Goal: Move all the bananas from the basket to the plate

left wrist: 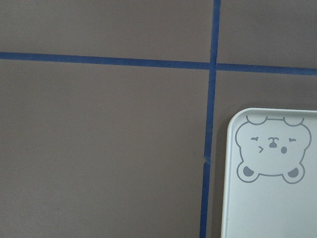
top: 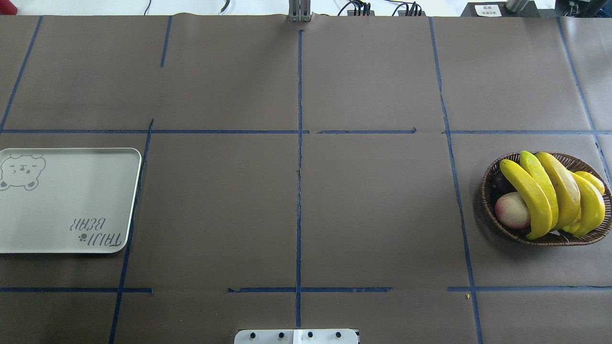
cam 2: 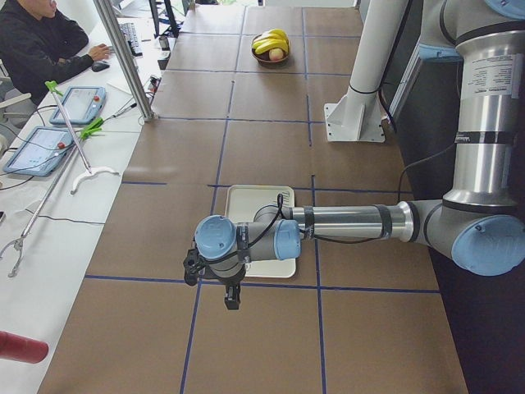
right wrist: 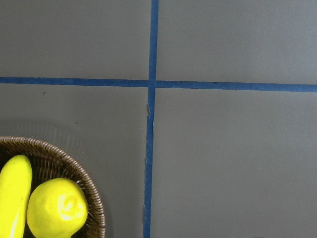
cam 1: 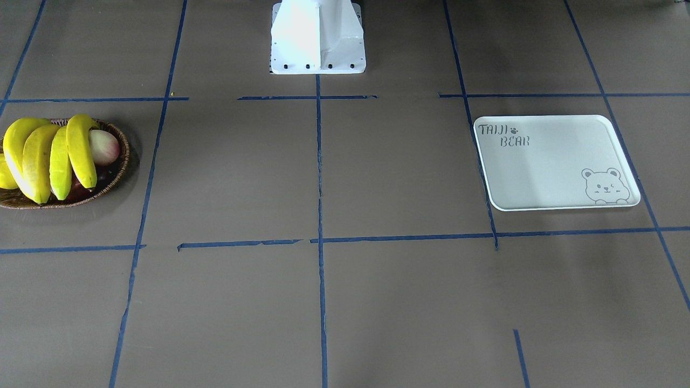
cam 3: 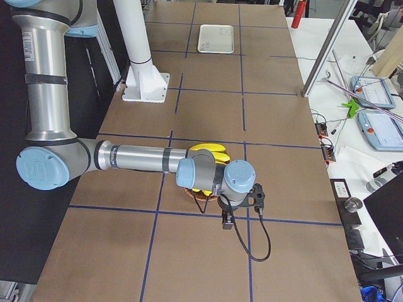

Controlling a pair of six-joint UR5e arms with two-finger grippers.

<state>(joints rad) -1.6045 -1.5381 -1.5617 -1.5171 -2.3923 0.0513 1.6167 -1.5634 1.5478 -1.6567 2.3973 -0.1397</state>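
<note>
1. We cannot tell whether the left fingers (cam 2: 232, 299) or the right fingers (cam 3: 225, 220) are spread or pressed together (only the side views show them).
2. The right fingers hang near the basket (top: 488, 191). The left fingers are well apart from it.
3. All four bananas (top: 550, 196) lie in the basket, side by side and touching, propped over an apple (top: 510, 210).
4. The plate (top: 71, 205), far across the counter (top: 373, 215) from the basket, holds no banana.
5. We judge the bananas light, stiff and glossy, so likely slippery. We would take the one beside the apple first, pinching across its narrow middle, where a finger has room.
</note>
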